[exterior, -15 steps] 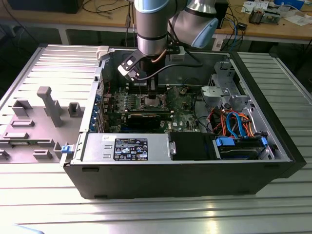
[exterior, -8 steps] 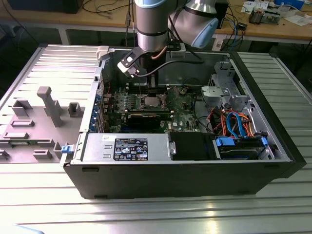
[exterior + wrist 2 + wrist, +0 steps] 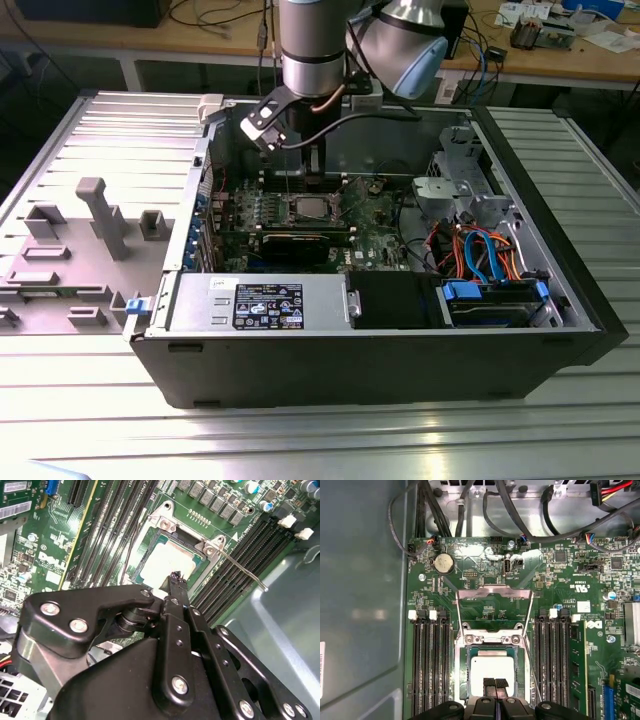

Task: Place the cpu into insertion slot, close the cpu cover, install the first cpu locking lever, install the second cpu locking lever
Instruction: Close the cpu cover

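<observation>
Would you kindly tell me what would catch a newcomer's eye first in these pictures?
The robot arm reaching down into the open computer case dominates the exterior view. In the first wrist view, the silvery cpu sits in the insertion slot with the cpu cover flipped open beside it, and the end effector is poised at the chip.
</observation>
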Available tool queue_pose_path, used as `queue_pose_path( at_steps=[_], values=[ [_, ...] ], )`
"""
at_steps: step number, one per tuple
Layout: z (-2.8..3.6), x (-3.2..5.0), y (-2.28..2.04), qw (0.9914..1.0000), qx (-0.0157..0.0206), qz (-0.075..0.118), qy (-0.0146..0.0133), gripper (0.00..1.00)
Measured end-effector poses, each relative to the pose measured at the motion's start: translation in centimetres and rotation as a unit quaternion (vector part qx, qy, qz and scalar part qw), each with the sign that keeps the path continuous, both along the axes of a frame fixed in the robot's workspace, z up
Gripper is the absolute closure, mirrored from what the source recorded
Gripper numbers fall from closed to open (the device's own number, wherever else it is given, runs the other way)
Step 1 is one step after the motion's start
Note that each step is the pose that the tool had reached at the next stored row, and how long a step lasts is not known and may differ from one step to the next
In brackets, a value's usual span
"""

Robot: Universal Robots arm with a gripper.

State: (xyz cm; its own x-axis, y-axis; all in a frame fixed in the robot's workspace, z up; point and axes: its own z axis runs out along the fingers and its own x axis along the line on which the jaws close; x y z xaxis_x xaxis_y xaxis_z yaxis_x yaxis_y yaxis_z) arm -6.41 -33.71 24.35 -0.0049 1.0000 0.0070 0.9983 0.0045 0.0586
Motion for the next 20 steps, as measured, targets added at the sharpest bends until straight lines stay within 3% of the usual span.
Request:
queue_pose_path(
  at_steps=[5,9,10,11,13,14,20],
  values=[
    [0.57,0.0,0.01,1.0,0.0,0.0,0.0,0.89],
    [0.63,0.03,0.02,1.0,0.0005,0.0,0.0003,0.89],
    [0.64,0.07,0.04,1.0,0.0008,0.0,0.0026,0.89],
    [0.64,0.11,0.1,0.99993,0.0008,0.0,0.0115,0.89],
    [0.63,0.18,0.15,0.99971,0.0009,0.0,0.0241,0.89],
    [0.64,0.19,0.15,0.99968,0.0008,0.0,0.0251,0.89],
    [0.78,0.19,0.16,0.99968,0.0009,0.0,0.0252,0.89]
  ],
)
